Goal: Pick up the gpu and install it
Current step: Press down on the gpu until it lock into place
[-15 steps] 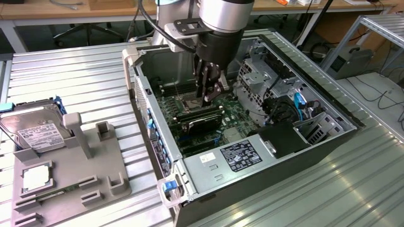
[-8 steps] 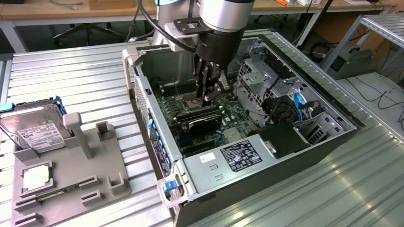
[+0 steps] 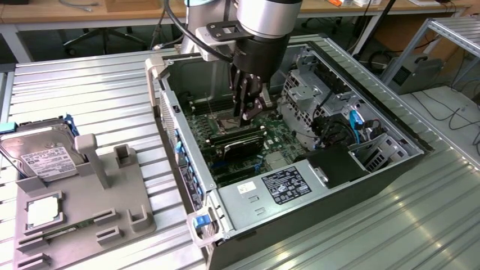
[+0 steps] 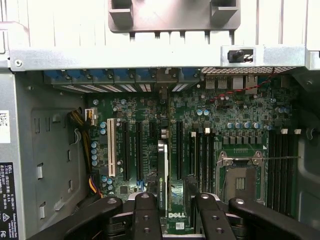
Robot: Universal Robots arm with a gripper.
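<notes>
The gpu [image 4: 163, 190] is standing on edge over the motherboard [image 4: 200, 130] inside the open computer case [image 3: 390, 126], lined up along the black expansion slots [image 4: 179, 150], with its silver bracket end pointing toward the row of blue slot clips [image 4: 115, 76] at the case's rear wall. The gripper [image 4: 172, 212] is closing its black fingers [image 4: 146, 215], still clear of the gpu, reaching down into the case from above; in the exterior view the gripper [image 3: 251, 109] is sitting mid-case over the board. White "DELL" lettering is showing on the green board just by the fingertips; the card's own small print is too fine to read. A white slot [image 4: 111, 147] is lying beside the black ones, and the empty CPU socket [image 4: 240, 175] is sitting on the card's other side. The power supply [image 3: 289, 183] is carrying a black-and-white label, text unreadable. Outside the case, toward the exterior view's left, a grey parts fixture [image 3: 82, 208] is resting on the ribbed metal table [image 3: 90, 95], with a hard drive [image 3: 41, 154] bearing a white label beside it.
</notes>
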